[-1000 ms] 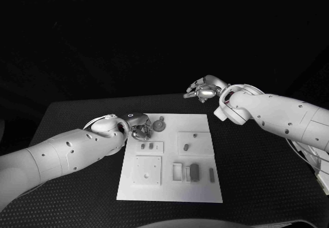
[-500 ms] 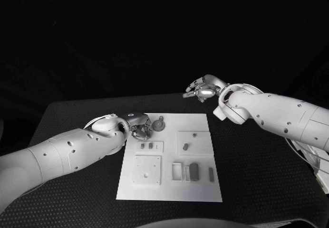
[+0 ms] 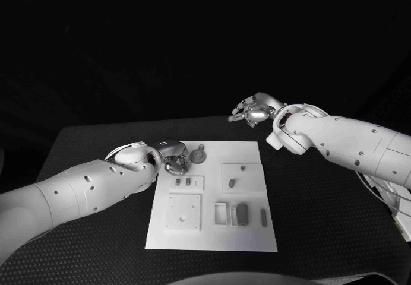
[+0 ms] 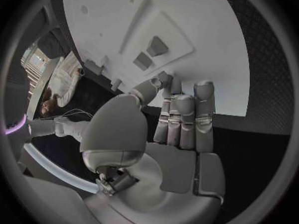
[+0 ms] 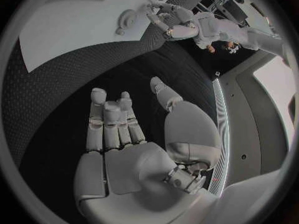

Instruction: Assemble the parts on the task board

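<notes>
Only wrist view shows left hand (image 4: 168, 134) pinching small grey part, fingers curled over task board (image 4: 206, 40).

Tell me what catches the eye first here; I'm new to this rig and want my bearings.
The white task board lies mid-table, small grey parts set in its recesses. The left robot hand sits at the board's far-left corner beside a round part. The right robot hand hangs open beyond the board's far edge.
</notes>
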